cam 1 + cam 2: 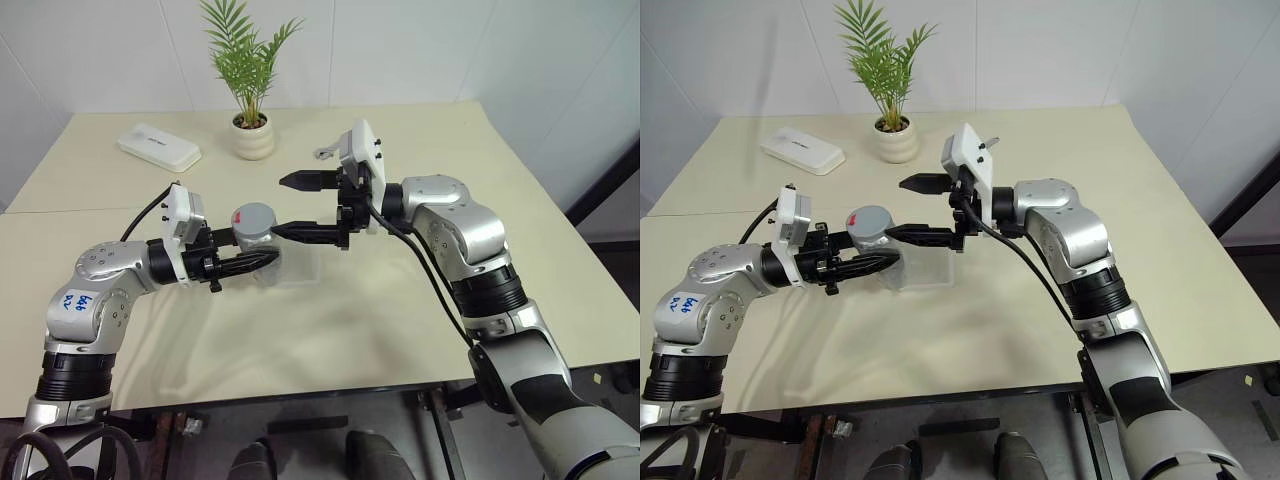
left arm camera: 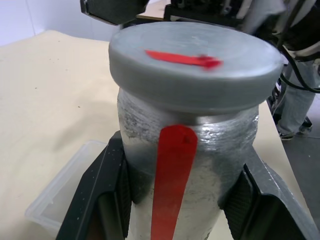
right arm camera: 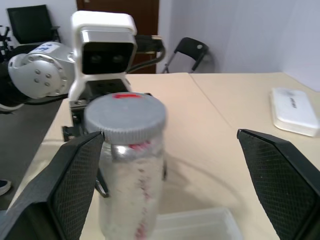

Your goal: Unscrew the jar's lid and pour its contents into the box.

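Both end effectors meet mid-table: left (image 1: 262,262) grips the jar (image 1: 262,252); right (image 1: 290,207) gapes beside its lid (image 1: 254,219).

The two head views look forward and down from above the table (image 1: 420,330), a small step apart sideways, sharing the whole tabletop out to the plant (image 1: 247,60) at 12 o'clock. The left wrist view sits very close to the jar (image 2: 187,165), facing along its own fingers (image 2: 97,200). The right wrist view stands farther off, facing the jar from the opposite side; both show the lid (image 3: 125,116).
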Robot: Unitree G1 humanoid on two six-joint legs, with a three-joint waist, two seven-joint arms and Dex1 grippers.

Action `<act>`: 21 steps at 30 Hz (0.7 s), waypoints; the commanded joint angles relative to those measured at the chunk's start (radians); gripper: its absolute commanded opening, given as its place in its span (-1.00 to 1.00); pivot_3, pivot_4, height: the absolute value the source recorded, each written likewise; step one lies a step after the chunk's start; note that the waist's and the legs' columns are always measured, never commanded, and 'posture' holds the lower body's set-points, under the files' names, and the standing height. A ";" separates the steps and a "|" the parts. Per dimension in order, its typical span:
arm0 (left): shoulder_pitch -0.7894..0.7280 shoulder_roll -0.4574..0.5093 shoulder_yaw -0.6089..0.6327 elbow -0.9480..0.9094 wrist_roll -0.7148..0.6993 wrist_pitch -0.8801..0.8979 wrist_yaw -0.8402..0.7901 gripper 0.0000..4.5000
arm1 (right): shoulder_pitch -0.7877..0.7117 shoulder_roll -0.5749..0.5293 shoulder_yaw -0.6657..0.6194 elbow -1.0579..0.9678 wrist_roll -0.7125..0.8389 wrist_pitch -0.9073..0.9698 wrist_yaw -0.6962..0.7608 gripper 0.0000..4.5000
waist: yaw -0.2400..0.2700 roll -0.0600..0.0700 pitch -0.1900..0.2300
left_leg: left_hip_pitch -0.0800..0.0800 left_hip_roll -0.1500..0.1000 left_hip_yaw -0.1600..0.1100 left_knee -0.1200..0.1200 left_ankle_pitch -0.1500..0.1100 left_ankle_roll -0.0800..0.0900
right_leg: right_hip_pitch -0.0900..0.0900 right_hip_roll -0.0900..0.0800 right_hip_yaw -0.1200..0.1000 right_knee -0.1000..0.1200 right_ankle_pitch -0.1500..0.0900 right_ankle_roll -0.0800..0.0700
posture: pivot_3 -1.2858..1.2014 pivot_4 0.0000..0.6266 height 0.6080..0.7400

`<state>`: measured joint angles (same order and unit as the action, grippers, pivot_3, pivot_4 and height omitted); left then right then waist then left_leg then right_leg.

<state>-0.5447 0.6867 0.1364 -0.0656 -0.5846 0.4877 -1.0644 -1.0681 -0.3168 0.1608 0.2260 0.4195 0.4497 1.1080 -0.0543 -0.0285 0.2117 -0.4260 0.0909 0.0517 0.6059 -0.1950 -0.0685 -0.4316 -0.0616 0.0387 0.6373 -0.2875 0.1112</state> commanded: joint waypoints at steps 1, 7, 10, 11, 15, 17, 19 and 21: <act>-0.022 0.014 0.001 -0.038 -0.008 -0.021 -0.022 -0.15 | 0.001 0.000 -0.029 -0.048 0.038 0.010 0.028 0.99 | 0.000 0.000 0.000 | 0.000 0.000 0.000 0.000 0.000 0.000 | 0.000 0.000 0.000 0.000 0.000 0.000 | 0.03 -0.52 1.00; -0.015 0.012 0.006 -0.045 -0.009 -0.018 -0.022 -0.15 | 0.005 -0.002 -0.043 -0.096 0.096 0.053 0.079 0.99 | 0.000 0.000 0.000 | 0.000 0.000 0.000 0.000 0.000 0.000 | 0.000 0.000 0.000 0.000 0.000 0.000 | 0.03 -0.52 1.00; -0.006 0.011 0.010 -0.054 -0.011 -0.016 -0.017 -0.15 | -0.002 0.000 -0.044 -0.103 0.109 0.068 0.085 0.99 | 0.000 0.000 0.000 | 0.000 0.000 0.000 0.000 0.000 0.000 | 0.000 0.000 0.000 0.000 0.000 0.000 | 0.03 -0.52 1.00; -0.004 0.010 0.010 -0.056 -0.011 -0.016 -0.016 -0.15 | -0.008 0.004 -0.045 -0.102 0.113 0.072 0.082 0.99 | 0.000 0.000 0.000 | 0.000 0.000 0.000 0.000 0.000 0.000 | 0.000 0.000 0.000 0.000 0.000 0.000 | 0.03 -0.52 1.00; 0.005 0.007 0.014 -0.066 -0.013 -0.015 -0.009 -0.15 | -0.028 0.034 -0.023 -0.100 0.103 0.085 0.054 0.99 | -0.001 0.000 0.000 | 0.000 0.000 0.000 0.000 0.000 0.000 | 0.000 0.000 0.000 0.000 0.000 0.000 | 0.03 -0.52 1.00; 0.008 0.005 0.014 -0.070 -0.013 -0.015 -0.005 -0.15 | -0.035 0.052 -0.004 -0.098 0.088 0.089 0.037 0.99 | -0.002 0.000 0.000 | 0.000 0.000 0.000 0.000 0.000 0.000 | 0.000 0.000 0.000 0.000 0.000 0.000 | 0.03 -0.52 1.00; 0.011 0.003 0.013 -0.074 -0.014 -0.015 -0.002 -0.15 | -0.041 0.066 0.020 -0.091 0.064 0.097 0.022 0.99 | -0.002 0.000 0.000 | 0.000 0.000 0.000 0.000 0.000 0.000 | 0.000 0.000 0.000 0.000 0.000 0.000 | 0.03 -0.52 1.00; 0.013 0.001 0.013 -0.076 -0.014 -0.015 0.000 -0.15 | -0.044 0.077 0.035 -0.088 0.048 0.100 0.013 0.99 | 0.000 0.000 0.000 | 0.000 0.000 0.000 0.000 0.000 0.000 | 0.000 0.000 0.000 0.000 0.000 0.000 | 0.03 -0.52 1.00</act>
<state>-0.5356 0.6860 0.1353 -0.1065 -0.5853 0.4836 -1.0671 -1.0920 -0.2489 0.1946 0.1599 0.4723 0.5492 1.1303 -0.0541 -0.0285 0.2117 -0.4261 0.0912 0.0517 0.6061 -0.1953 -0.0684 -0.4317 -0.0615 0.0387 0.6373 -0.2875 0.1111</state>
